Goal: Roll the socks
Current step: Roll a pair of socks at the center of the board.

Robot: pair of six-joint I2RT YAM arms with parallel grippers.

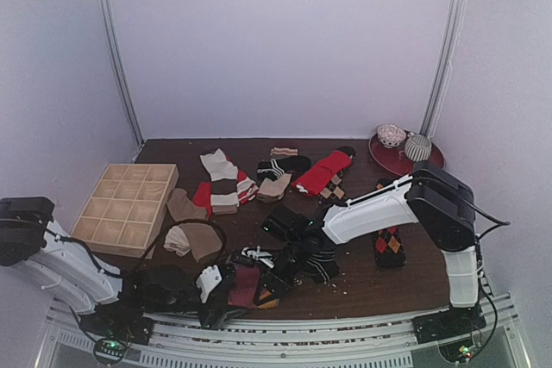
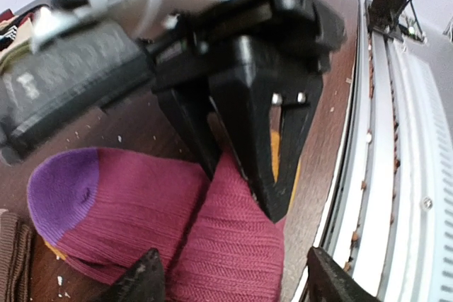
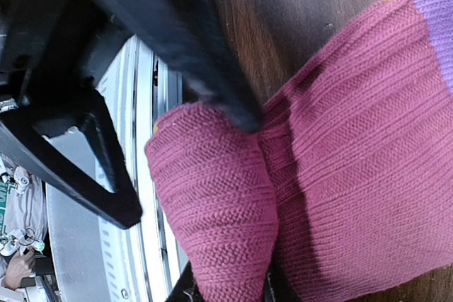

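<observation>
**A:** What do the right fingers (image 2: 255,139) have?

**B:** They are closed on a raised fold of the magenta sock (image 2: 127,210), at the end away from its purple patch.

**A:** And the left fingers (image 2: 141,284)?

**B:** They are spread wide with one tip on each side of that same fold, and they grip nothing.

**A:** Where does the sock lie?

**B:** It lies on the tabletop (image 2: 127,129) at the near edge, just beside the rail (image 2: 382,139). Some of the other socks (image 1: 224,180) are close beside it.

**A:** So how should the roll go?

**B:** I'd say the fold should turn over toward the purple end, with a firm pinch so the layers stay tight. The left fingers could close on the loose fabric below so it doesn't slide with the turn.

**A:** Any risks?

**B:** The two sets of fingers are very crowded, so a small, slow turn seems safest. The sock is also close to the rail. I'd draw it inward rather than outward, or the roll may slip off the edge.
</observation>
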